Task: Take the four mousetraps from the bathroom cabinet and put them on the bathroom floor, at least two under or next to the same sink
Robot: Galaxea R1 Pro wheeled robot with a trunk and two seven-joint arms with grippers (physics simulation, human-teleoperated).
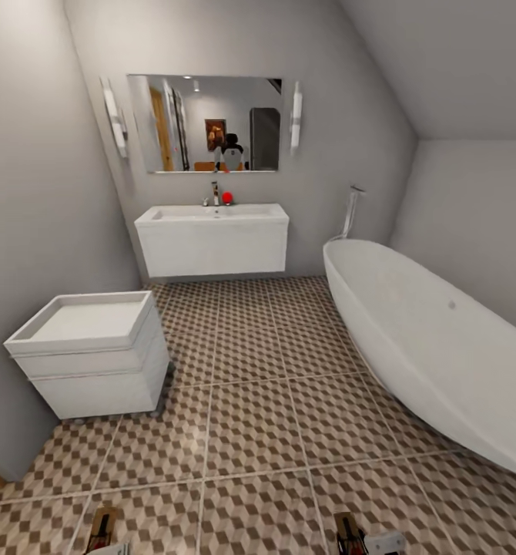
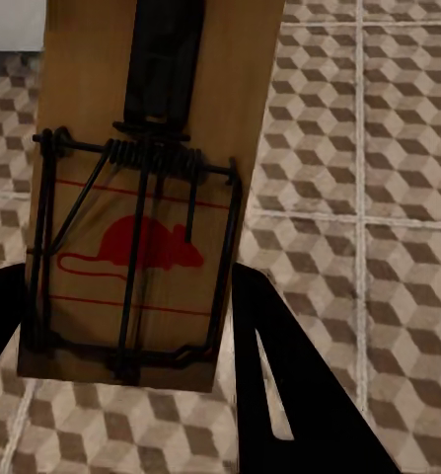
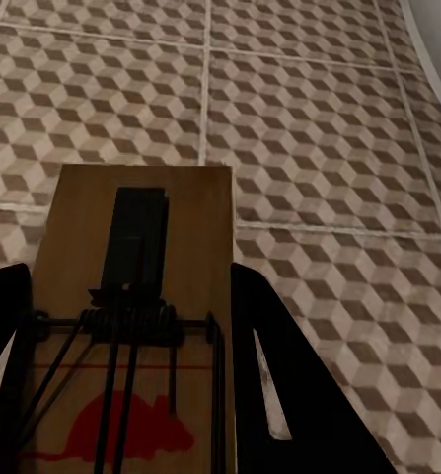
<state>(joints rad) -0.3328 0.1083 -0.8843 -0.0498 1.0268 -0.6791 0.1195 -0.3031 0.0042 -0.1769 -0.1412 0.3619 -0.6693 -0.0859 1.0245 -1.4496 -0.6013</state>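
Two mousetraps are in my grippers. In the left wrist view, one mousetrap, a wooden board with a red mouse print and a dark wire spring, sits between the black fingers of my left gripper, which is shut on it. My right gripper is shut on a second mousetrap in the same way. Both traps hang above the cube-patterned bathroom floor and show at the head view's lower edge. The white wall-hung bathroom sink is straight ahead on the far wall. The cabinet is at the left wall.
A white oval bathtub runs along the right side. The white box-shaped cabinet stands on the floor at the left wall. A mirror hangs above the sink, and a small red object sits by the faucet. Open tiled floor lies between.
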